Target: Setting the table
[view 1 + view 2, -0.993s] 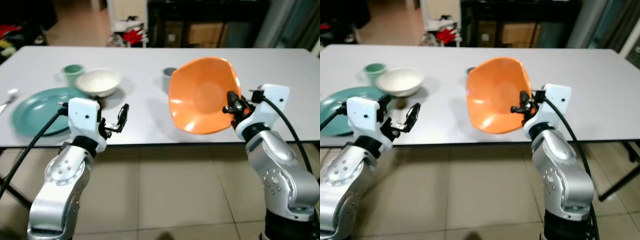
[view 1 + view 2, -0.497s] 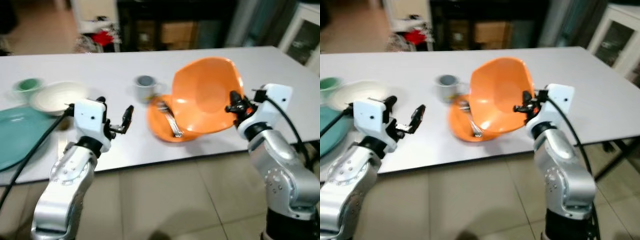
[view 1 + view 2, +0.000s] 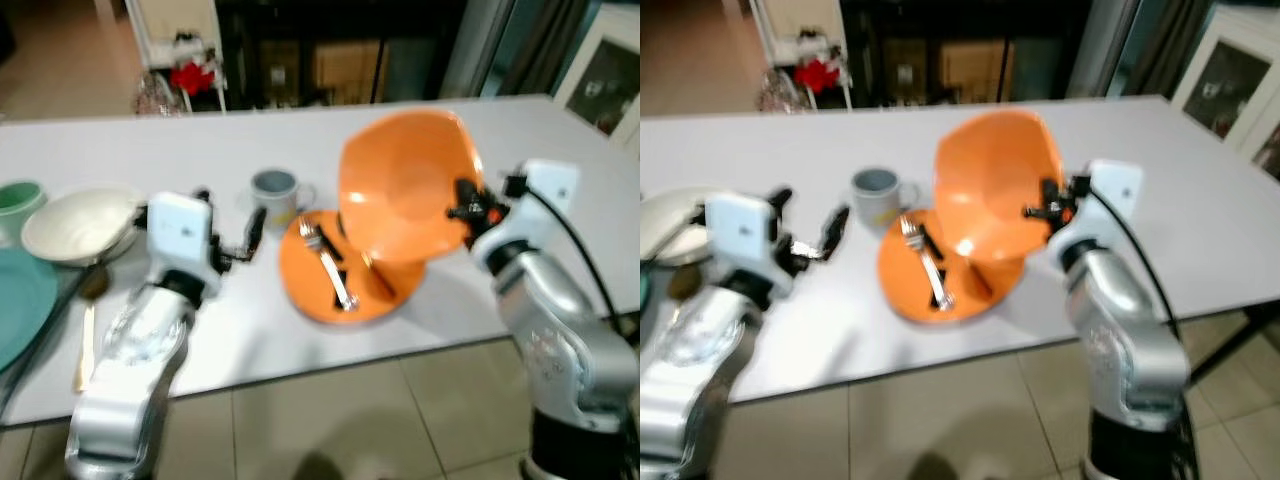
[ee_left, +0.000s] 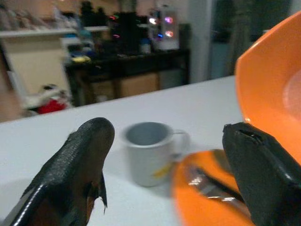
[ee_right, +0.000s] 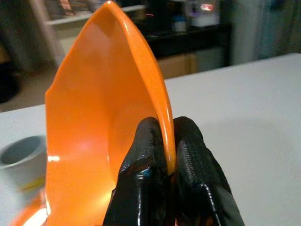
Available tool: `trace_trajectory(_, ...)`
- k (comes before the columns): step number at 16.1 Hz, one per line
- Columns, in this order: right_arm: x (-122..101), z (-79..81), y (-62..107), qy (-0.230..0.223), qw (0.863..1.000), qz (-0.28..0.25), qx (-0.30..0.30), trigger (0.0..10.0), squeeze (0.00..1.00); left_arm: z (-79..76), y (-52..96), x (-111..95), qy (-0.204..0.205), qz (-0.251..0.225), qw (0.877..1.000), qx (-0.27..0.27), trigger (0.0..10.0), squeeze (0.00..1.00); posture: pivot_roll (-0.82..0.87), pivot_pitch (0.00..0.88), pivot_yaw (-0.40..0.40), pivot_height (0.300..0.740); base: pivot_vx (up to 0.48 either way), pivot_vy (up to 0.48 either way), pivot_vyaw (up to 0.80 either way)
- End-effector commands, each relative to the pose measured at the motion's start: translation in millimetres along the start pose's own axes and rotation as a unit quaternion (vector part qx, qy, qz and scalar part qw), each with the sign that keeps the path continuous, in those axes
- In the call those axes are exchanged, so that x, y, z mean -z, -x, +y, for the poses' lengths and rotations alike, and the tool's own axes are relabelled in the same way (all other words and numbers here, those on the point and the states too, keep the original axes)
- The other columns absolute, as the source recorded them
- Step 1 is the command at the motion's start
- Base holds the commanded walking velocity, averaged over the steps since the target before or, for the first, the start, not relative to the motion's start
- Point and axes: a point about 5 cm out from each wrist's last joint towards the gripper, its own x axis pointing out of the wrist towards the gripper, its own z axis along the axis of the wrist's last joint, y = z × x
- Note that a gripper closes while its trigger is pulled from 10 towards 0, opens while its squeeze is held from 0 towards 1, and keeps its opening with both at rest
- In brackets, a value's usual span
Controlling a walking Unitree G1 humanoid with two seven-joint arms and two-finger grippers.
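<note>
My right gripper [image 3: 463, 207] is shut on the rim of an orange bowl [image 3: 400, 185], held tilted on edge above the white table [image 3: 560, 150]. In the right wrist view both fingers [image 5: 146, 155] pinch the bowl's rim [image 5: 160, 108]. Under the bowl lies a flat orange plate [image 3: 330, 290] with a fork [image 3: 328, 265] and a dark utensil [image 3: 380, 280] on it. My left gripper [image 3: 238, 232] is open, hovering above the table left of a grey mug [image 3: 275, 192]. In the left wrist view the mug [image 4: 146, 150] sits between the spread fingers [image 4: 80, 165].
A white bowl [image 3: 75, 222], a green cup [image 3: 20, 198] and a teal plate [image 3: 15, 310] stand at the table's left. A spoon [image 3: 88, 320] lies beside them. Dark furniture [image 3: 330, 50] stands behind the table. Tiled floor [image 3: 350, 420] lies before it.
The camera has shifted right along the table. The orange plate with cutlery now mostly shows beneath the held bowl. Both grippers keep their states.
</note>
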Motion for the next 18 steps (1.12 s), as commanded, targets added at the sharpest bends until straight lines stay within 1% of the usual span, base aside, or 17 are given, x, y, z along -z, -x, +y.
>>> trace_trajectory(1,-12.5,3.3,1.2,-0.003,0.999,-0.034,-0.005,10.0,0.0,4.3,0.2,-3.9,-0.01,-0.007,1.0,-0.004,10.0,0.0,-0.01,0.0,-0.012,0.74,0.352,0.0,0.0)
trace_trajectory(5,-11.1,4.2,-0.5,-0.009,0.999,-0.033,-0.007,10.0,0.0,8.1,1.3,-4.5,-0.017,-0.007,1.0,-0.005,10.0,0.0,0.01,0.0,-0.009,0.74,0.348,0.0,0.0)
trace_trajectory(6,-11.0,4.9,-2.3,-0.014,0.999,-0.032,-0.009,10.0,0.0,9.2,2.0,-5.1,-0.024,-0.005,1.0,-0.003,10.0,0.0,0.01,0.0,-0.006,0.74,0.341,0.0,0.0)
trace_trajectory(8,-9.5,4.8,-8.4,-0.023,0.999,-0.024,-0.008,10.0,0.0,10.8,2.0,-7.0,-0.033,-0.005,0.999,0.0,10.0,0.0,0.02,0.0,-0.004,0.74,0.336,0.0,0.0)
trace_trajectory(10,-12.8,7.4,-14.6,-0.034,0.999,-0.026,-0.014,10.0,0.0,13.8,1.9,-8.4,-0.034,-0.007,0.999,-0.003,10.0,0.0,0.02,0.0,-0.004,0.74,0.337,0.0,0.0)
trace_trajectory(13,-10.8,8.5,-25.8,-0.022,0.999,-0.005,-0.025,10.0,0.0,12.7,1.1,-8.1,-0.035,-0.008,0.999,-0.003,10.0,0.0,0.03,0.0,-0.009,0.74,0.334,0.0,0.0)
trace_trajectory(14,-6.1,9.2,-30.3,-0.034,0.999,0.018,-0.036,10.0,0.0,12.3,1.9,-8.3,-0.035,-0.008,0.999,-0.003,10.0,0.0,0.04,0.0,-0.014,0.74,0.334,0.0,0.0)
trace_trajectory(15,1.9,8.4,-39.5,-0.064,0.995,0.053,-0.046,10.0,0.0,12.9,4.3,-9.3,-0.037,-0.009,0.999,-0.002,10.0,0.0,0.05,0.0,-0.021,0.74,0.311,0.0,0.0)
trace_trajectory(17,4.0,5.9,-49.5,-0.092,0.992,0.065,-0.048,10.0,0.0,13.4,6.1,-9.9,-0.037,-0.006,0.999,0.006,10.0,0.0,0.05,0.0,-0.02,0.74,0.152,0.0,0.0)
trace_trajectory(18,7.4,5.5,-57.8,-0.11,0.989,0.082,-0.059,10.0,0.0,13.6,7.8,-10.3,-0.035,-0.004,0.999,0.016,10.0,0.0,0.05,0.0,-0.019,0.74,0.0,0.0,0.0)
